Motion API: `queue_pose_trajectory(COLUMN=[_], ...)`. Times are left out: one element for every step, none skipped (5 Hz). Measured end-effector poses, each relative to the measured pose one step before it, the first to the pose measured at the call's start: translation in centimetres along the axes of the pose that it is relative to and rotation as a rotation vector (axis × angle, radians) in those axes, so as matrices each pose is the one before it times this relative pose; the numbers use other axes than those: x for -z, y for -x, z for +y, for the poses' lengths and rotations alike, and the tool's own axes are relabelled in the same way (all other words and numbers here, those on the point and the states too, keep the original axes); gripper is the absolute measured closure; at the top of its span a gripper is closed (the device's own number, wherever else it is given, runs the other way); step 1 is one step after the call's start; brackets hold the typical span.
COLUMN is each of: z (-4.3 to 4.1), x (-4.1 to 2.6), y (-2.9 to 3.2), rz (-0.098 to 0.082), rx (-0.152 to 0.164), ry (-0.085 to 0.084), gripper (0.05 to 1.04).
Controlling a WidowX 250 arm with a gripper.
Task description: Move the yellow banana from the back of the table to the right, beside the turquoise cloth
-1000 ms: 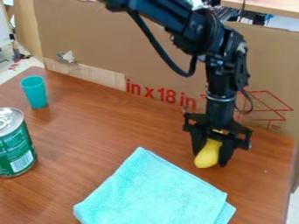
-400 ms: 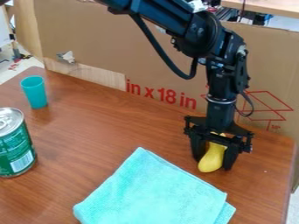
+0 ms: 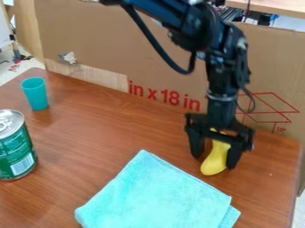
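Observation:
The gripper [image 3: 216,156] hangs down at the right of the table, behind the cloth, with its fingers apart on either side of a yellow pear-shaped object [image 3: 216,160]. The object's narrow end points up between the fingers, and its rounded end is low at the tabletop. Wood shows between the left finger and the object; on the right, finger and object look very close, and contact cannot be made out. A folded turquoise cloth [image 3: 156,193] lies just in front and to the left.
A green can [image 3: 15,149] stands at the left edge, with a teal cup [image 3: 35,94] farther back. A tall cardboard sheet [image 3: 149,58] borders the brown table [image 3: 107,129] behind the arm. The table's right edge is close to the gripper.
The fingers have spread wider around the yellow object, whose rounded end sits slightly lower in view than at first. Lately the arm and gripper have shifted a little left.

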State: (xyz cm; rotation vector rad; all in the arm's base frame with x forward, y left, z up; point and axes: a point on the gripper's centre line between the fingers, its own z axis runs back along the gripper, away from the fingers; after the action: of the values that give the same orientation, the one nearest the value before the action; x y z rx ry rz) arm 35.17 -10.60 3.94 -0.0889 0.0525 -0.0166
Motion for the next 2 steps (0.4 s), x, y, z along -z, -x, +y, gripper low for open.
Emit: queue_pose_trajectory(z=[2.136, 1.012], x=[-3.018, -3.634], y=[2.554, 2.807], rz=[-0.0715, -0.112], rx=[-0.0138, -0.01], ry=[0.0667, 0.0611], gripper=[0.083, 0.083])
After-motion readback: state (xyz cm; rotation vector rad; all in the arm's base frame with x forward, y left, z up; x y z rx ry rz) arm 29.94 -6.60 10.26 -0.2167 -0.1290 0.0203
